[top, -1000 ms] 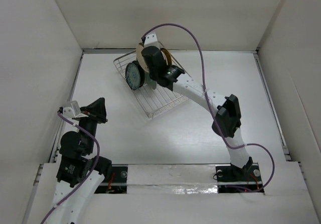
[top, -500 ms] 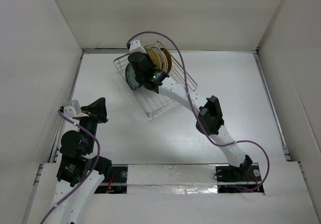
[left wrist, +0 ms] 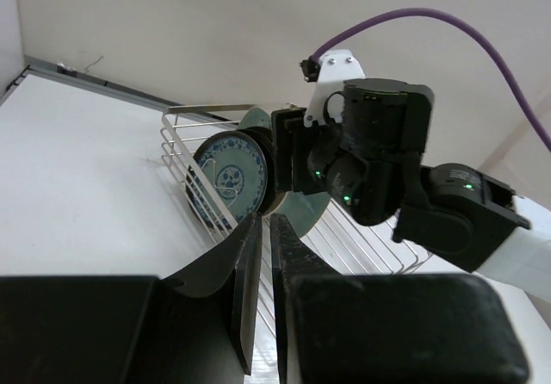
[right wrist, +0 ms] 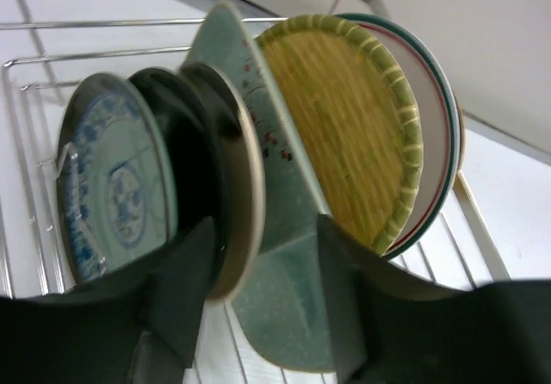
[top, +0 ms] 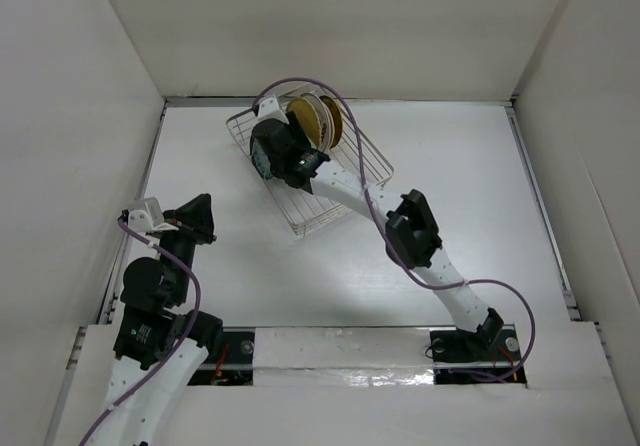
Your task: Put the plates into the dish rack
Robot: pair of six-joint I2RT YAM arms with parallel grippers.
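Observation:
The dish rack [top: 332, 204] sits at the back middle of the table with several plates standing on edge in it. From left to right the right wrist view shows a teal patterned plate [right wrist: 108, 182], a black plate with a cream rim [right wrist: 225, 173], a pale green rectangular plate [right wrist: 288, 255], a woven yellow-green plate [right wrist: 344, 121] and a white plate with a red and green rim [right wrist: 441, 134]. My right gripper [right wrist: 263, 225] is open, its fingers straddling the cream rim and the pale green plate. My left gripper [left wrist: 265, 219] is shut and empty, held high at the left, well short of the rack.
White walls close in the table on the left, back and right. The right arm [top: 410, 228] stretches diagonally across the middle, its purple cable [top: 350, 156] looping over the rack. From the left wrist, the teal plate [left wrist: 229, 176] and rack rim [left wrist: 207, 108] show behind the left fingers.
My right gripper has swung left and lower over the rack towards the teal plate, and its jaws have opened. The left arm has barely moved.

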